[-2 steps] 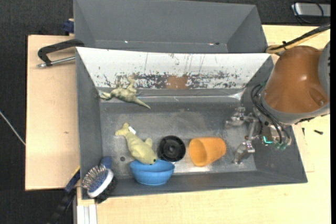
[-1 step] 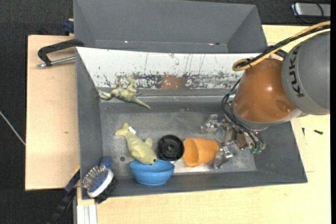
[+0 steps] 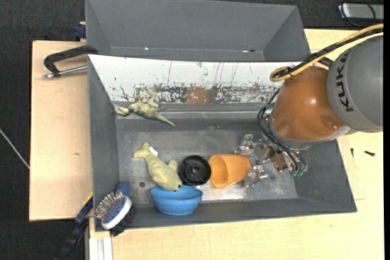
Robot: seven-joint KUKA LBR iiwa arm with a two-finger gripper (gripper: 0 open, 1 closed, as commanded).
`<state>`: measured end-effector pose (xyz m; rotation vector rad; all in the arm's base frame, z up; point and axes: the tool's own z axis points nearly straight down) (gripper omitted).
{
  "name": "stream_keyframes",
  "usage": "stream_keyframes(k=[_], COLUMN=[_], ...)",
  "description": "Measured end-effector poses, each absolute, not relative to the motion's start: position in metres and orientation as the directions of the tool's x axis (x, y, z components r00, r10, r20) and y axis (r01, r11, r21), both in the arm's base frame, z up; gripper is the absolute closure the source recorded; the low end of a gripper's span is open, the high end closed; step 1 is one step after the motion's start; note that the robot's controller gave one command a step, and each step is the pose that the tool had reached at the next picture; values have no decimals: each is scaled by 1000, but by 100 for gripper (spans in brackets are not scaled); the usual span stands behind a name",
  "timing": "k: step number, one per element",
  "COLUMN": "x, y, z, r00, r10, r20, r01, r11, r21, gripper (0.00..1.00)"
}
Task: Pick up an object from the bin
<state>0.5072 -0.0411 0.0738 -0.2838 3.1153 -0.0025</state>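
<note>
My gripper is low over the right part of the bin floor, beneath the arm's orange cover. Its two metal fingertips stand apart, open. An orange plastic cup lies on its side just left of them, its narrow end reaching toward the gap; I cannot tell whether it is touched. A black round disc-like thing lies against the cup's left side.
A pale yellow seal-like toy lies left of the black disc, above a blue bowl at the front wall. A tan lizard toy rests by the back wall. A blue-handled brush sits on the front left corner.
</note>
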Motion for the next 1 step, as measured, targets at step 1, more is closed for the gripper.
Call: stream_keyframes(k=[1], x=[513], y=[-53], z=[218], r00=[-985], r10=[-169], r20=[-14], r01=[-169], r11=[986], r21=[-3], gripper=[100])
